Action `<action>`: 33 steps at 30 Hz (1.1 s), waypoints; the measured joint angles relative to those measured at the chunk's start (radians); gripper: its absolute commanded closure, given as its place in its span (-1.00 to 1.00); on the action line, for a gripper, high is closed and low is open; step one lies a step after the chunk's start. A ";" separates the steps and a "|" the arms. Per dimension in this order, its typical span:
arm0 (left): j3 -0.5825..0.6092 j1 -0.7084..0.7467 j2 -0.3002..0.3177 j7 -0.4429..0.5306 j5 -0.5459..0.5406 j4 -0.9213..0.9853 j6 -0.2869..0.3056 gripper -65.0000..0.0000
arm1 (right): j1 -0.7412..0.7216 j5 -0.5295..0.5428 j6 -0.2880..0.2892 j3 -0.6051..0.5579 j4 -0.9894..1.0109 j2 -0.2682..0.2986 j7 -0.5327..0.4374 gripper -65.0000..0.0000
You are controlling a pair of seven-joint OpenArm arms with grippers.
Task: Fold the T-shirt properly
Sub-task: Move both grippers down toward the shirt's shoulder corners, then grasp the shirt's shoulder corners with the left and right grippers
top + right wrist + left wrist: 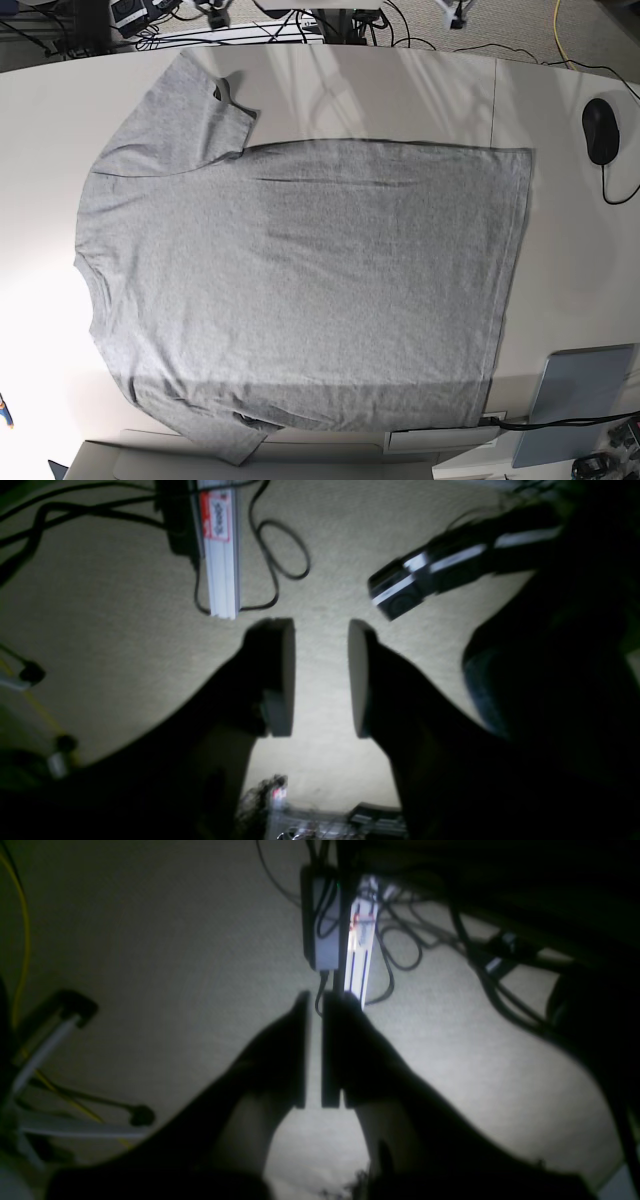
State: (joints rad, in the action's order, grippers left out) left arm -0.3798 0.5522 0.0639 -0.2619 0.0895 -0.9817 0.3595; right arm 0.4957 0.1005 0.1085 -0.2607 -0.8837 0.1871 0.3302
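Note:
The heather-grey T-shirt (300,270) lies spread flat on the white table (40,110) in the base view, plain side up. Its neck is at the left and its hem at the right. One sleeve points to the far edge, the other hangs over the near edge. The tips of both grippers show at the top edge of the base view. In the left wrist view my left gripper (315,1000) hangs over the carpet floor, its fingers nearly together with nothing between them. In the right wrist view my right gripper (321,625) is open and empty, also over the floor. The T-shirt is out of both wrist views.
A black mouse (600,131) with its cord lies at the table's right edge. A grey-blue pad (580,400) lies at the near right corner. On the floor are a white strip (361,955) (220,550), black cables (400,940) and a yellow cable (22,940).

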 measured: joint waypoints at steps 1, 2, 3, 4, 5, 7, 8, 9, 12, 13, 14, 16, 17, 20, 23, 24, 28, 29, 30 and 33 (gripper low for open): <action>0.002 0.038 0.005 -0.018 -0.024 -0.060 0.020 0.81 | 0.045 0.000 0.003 0.000 -0.066 0.018 0.005 0.43; 0.002 0.077 0.014 -0.031 -0.049 -0.118 0.050 0.81 | 0.095 0.003 0.004 -0.001 -0.133 0.038 0.008 0.43; 0.004 0.111 0.027 -0.047 -0.071 -0.172 0.063 0.81 | 0.141 0.002 0.008 -0.003 -0.198 0.060 0.018 0.43; 0.006 0.146 0.046 -0.063 -0.092 -0.232 0.071 0.81 | 0.192 0.003 0.008 -0.003 -0.271 0.084 0.024 0.43; 0.005 0.181 0.071 -0.079 -0.120 -0.292 0.086 0.81 | 0.243 0.007 0.008 -0.003 -0.348 0.115 0.028 0.43; 0.003 0.249 0.132 -0.100 -0.162 -0.410 0.084 0.81 | 0.331 0.007 -0.011 -0.002 -0.494 0.177 0.052 0.43; -0.001 0.280 0.161 -0.108 -0.166 -0.468 0.074 0.81 | 0.369 0.003 -0.034 -0.001 -0.568 0.208 0.070 0.43; 0.000 0.314 0.192 -0.112 -0.171 -0.529 0.071 0.81 | 0.408 0.003 -0.056 0.000 -0.645 0.237 0.082 0.43; 0.001 0.419 0.266 -0.119 -0.178 -0.708 0.040 0.81 | 0.518 -0.006 -0.096 0.030 -0.856 0.311 0.110 0.43; 0.002 0.447 0.289 -0.126 -0.175 -0.765 0.037 0.81 | 0.554 -0.029 -0.103 0.049 -0.924 0.331 0.123 0.43; 0.004 0.472 0.314 -0.127 -0.163 -0.824 0.041 0.81 | 0.591 -0.043 -0.114 0.078 -0.988 0.346 0.134 0.43; 0.005 0.494 0.361 -0.125 -0.142 -0.935 0.049 0.81 | 0.652 -0.084 -0.114 0.150 -1.104 0.371 0.173 0.43; 0.005 0.491 0.381 -0.127 -0.128 -0.985 0.047 0.79 | 0.674 -0.108 -0.111 0.186 -1.159 0.377 0.186 0.43; 0.004 0.463 0.443 -0.117 -0.071 -1.111 0.075 0.51 | 0.705 -0.167 -0.093 0.290 -1.310 0.375 0.233 0.43; 0.005 0.395 0.488 -0.114 -0.056 -1.167 0.136 0.16 | 0.709 -0.215 -0.081 0.374 -1.408 0.376 0.315 0.43; 0.005 0.362 0.497 -0.109 -0.053 -1.167 0.156 0.11 | 0.709 -0.237 -0.070 0.398 -1.430 0.376 0.327 0.43; 0.005 0.233 0.527 -0.083 -0.019 -1.149 0.243 0.11 | 0.707 -0.323 -0.016 0.469 -1.456 0.375 0.328 0.40; 0.005 0.214 0.535 -0.055 -0.009 -1.134 0.246 0.11 | 0.708 -0.346 -0.002 0.478 -1.456 0.375 0.328 0.33; 0.006 0.196 0.542 -0.024 0.010 -1.118 0.254 0.11 | 0.707 -0.359 0.003 0.483 -1.456 0.375 0.327 0.25; 0.058 0.133 0.583 0.028 0.100 -1.066 0.253 0.11 | 0.700 -0.408 0.021 0.485 -1.456 0.375 0.327 0.06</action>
State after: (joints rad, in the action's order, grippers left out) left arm -0.3222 0.6853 0.6464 -0.2340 0.1898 -2.0476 0.6125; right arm 1.1954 -0.3077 0.1291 0.2245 -2.3398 0.5621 0.6575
